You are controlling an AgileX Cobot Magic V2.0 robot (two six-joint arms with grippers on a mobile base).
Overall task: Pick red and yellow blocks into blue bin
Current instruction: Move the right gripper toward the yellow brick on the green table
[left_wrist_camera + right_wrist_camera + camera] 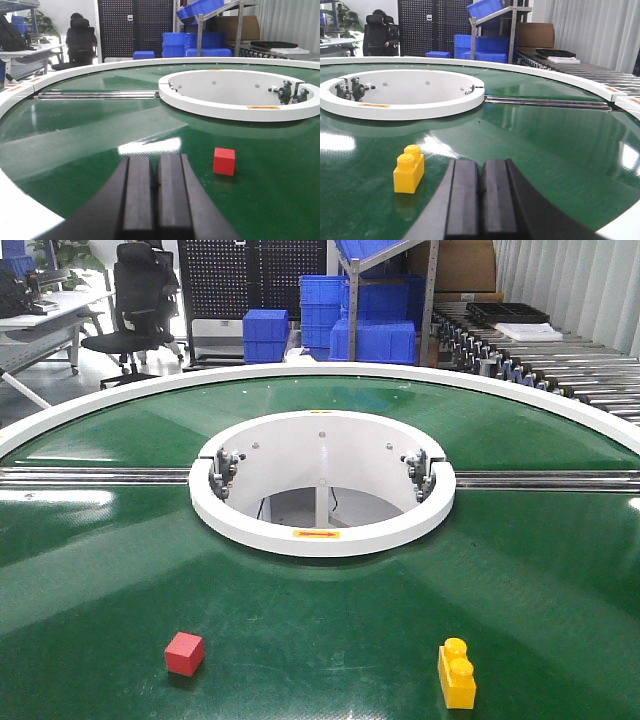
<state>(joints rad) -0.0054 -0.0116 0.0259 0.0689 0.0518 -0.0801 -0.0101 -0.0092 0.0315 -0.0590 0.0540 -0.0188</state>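
A small red cube [184, 653] lies on the green round table at the front left. In the left wrist view the red cube [224, 161] sits ahead and to the right of my left gripper [156, 160], which is shut and empty, well above the table. A yellow two-stud brick [456, 673] lies at the front right. In the right wrist view the yellow brick [409, 169] sits to the left of my right gripper [481, 163], which is shut and empty. No blue bin shows on the table. Neither gripper shows in the exterior view.
A raised white ring [320, 530] surrounds the hole at the table's centre, with metal rails [95, 477] running out to both sides. The white outer rim [20, 215] lies close by my left gripper. Stacked blue crates [322, 305], a roller conveyor [560, 370] and an office chair [135, 300] stand beyond the table.
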